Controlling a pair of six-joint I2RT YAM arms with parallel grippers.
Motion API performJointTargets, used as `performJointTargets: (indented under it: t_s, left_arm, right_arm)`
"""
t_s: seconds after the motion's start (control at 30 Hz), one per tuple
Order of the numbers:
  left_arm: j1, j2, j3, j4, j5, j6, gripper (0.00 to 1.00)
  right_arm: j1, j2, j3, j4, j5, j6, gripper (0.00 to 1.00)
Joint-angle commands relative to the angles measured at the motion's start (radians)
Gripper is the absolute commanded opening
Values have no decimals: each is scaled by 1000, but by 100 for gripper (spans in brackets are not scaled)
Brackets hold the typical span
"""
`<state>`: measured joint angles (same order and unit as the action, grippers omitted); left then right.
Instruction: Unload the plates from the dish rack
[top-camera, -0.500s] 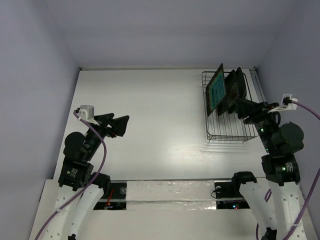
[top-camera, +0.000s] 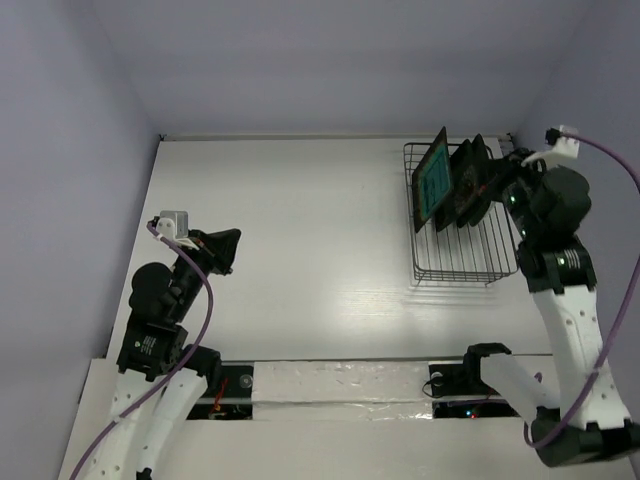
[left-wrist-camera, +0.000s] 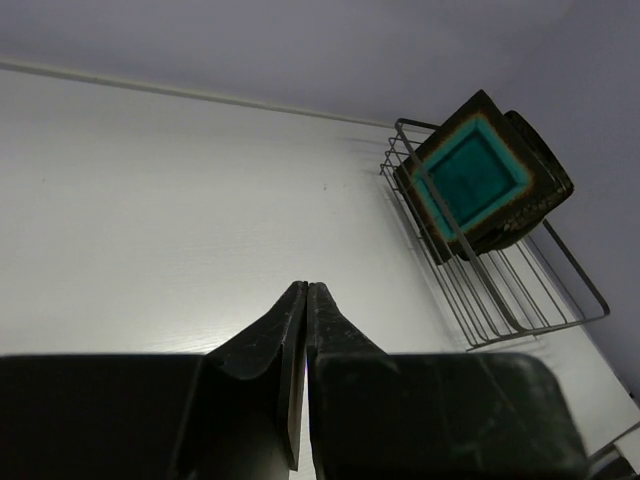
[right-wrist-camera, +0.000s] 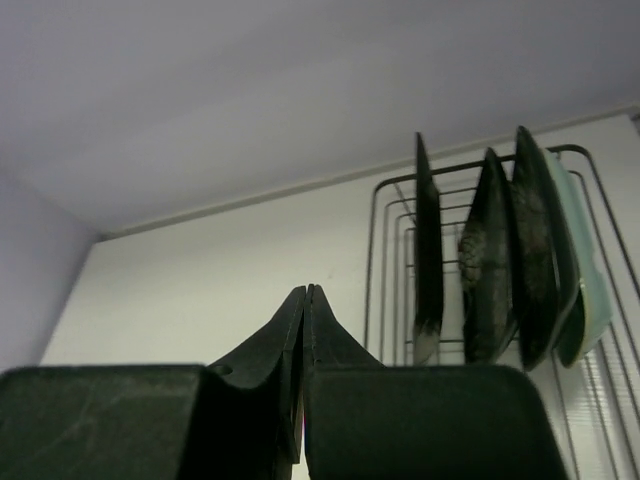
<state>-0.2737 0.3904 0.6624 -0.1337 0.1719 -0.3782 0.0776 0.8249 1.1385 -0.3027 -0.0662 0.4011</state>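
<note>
The plates stand on edge between the prongs of the rack (top-camera: 455, 262), so from my right wrist they look like thin blades: the teal plate (right-wrist-camera: 426, 250) first, the black plates (right-wrist-camera: 490, 270) next, the mint plate (right-wrist-camera: 592, 285) last. My right fingers (right-wrist-camera: 272, 335) are pressed together and empty at the rack's right side, with the plates ahead and off to their right, near but not touching. My left fingers (left-wrist-camera: 265, 335) are also pinched together, holding nothing, well apart from the rack over the worktop (top-camera: 300, 220).
</note>
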Motion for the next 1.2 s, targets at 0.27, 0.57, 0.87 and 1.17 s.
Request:
performJointTargets:
  t_s: [0.27,0.57,0.87,1.17]
  left_arm:
    - [-13,13,-4,-10,-58,-13,19]
    - [-13,16,-6,-4,-46,-7,41]
    - [-13,7,-7,-3,-43,-4,42]
    - [-13,2,-7,-4,-46,-5,43]
  right_arm:
    - [-6,563,400,-165,207,-183,63]
    - [5,776,494,-248,222,-220,61]
    - [62,913,547,-285,310,-246,44]
    - [117,974,618,-357,463,-283,15]
